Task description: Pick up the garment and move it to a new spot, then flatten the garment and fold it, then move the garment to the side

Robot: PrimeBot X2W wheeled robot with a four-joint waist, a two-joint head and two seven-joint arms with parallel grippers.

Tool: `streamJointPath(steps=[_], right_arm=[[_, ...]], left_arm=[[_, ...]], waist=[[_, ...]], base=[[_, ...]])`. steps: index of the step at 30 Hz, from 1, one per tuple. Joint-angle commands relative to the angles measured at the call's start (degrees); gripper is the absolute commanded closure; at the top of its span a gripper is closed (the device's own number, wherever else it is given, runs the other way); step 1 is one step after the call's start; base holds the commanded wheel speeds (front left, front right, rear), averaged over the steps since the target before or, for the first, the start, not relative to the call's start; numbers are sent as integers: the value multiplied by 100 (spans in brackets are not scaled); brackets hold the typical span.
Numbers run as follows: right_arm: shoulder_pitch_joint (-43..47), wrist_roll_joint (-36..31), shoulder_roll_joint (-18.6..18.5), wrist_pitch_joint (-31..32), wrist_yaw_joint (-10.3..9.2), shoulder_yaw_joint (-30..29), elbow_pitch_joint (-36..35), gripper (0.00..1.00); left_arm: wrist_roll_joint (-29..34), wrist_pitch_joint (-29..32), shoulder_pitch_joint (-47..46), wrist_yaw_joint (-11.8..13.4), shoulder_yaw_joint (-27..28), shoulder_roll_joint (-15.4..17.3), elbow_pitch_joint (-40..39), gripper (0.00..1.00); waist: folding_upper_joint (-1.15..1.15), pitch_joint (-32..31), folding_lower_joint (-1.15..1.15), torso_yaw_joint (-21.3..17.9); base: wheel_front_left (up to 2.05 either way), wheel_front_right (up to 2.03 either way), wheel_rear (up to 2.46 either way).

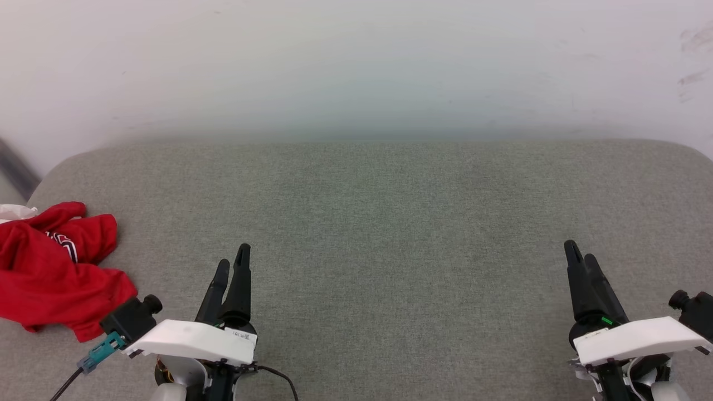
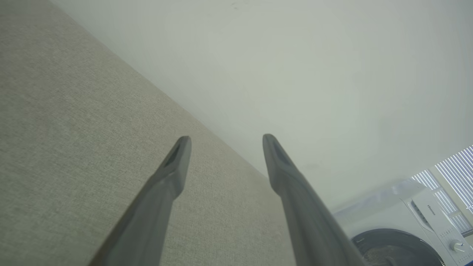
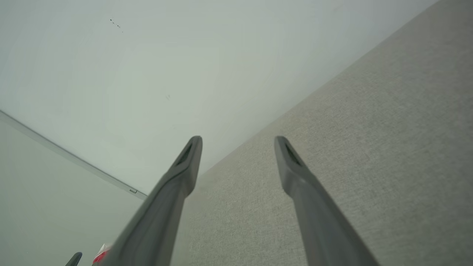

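Observation:
The garment (image 1: 53, 267), a red jersey shirt with a bit of white sleeve and dark lettering showing, lies crumpled at the far left of the grey fabric surface (image 1: 379, 223). A sliver of the garment (image 3: 100, 254) peeks in at the bottom left of the right wrist view. My left gripper (image 1: 234, 262) hovers to the right of the heap, apart from it, open and empty; its fingers spread wide in the left wrist view (image 2: 226, 142). My right gripper (image 1: 579, 253) hangs at the lower right, open with nothing between its fingers (image 3: 238, 142).
A white wall (image 1: 356, 67) runs along the far edge of the surface. A white washing machine (image 2: 406, 221) and window blinds (image 2: 454, 177) show in the left wrist view. The broad middle of the grey surface lies between my two grippers.

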Motion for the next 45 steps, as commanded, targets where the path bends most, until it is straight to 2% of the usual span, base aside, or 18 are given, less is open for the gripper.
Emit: streamJointPath(steps=[1,10,23,45], right_arm=[[-27,-312,-27,25,0,29,-81,0],[0,-1261,-8,142,0,-6,-118,0],[88,-2488,84,180,0,-303,-262,0],[214,-3611,91,126,0,-270,-521,0]], left_arm=[[323,-71,-98,0,-48,16,-36,0],[1359,-226,-142,0,-132,59,62,0],[2422,-426,-189,9,-127,68,117,0],[3580,-706,-293,4,-254,69,439,0]], waist=[[0,-4,0,10],[0,-14,0,26],[0,-21,0,47],[0,-19,0,76]], base=[[0,0,0],[0,0,0],[0,0,0],[0,0,0]])
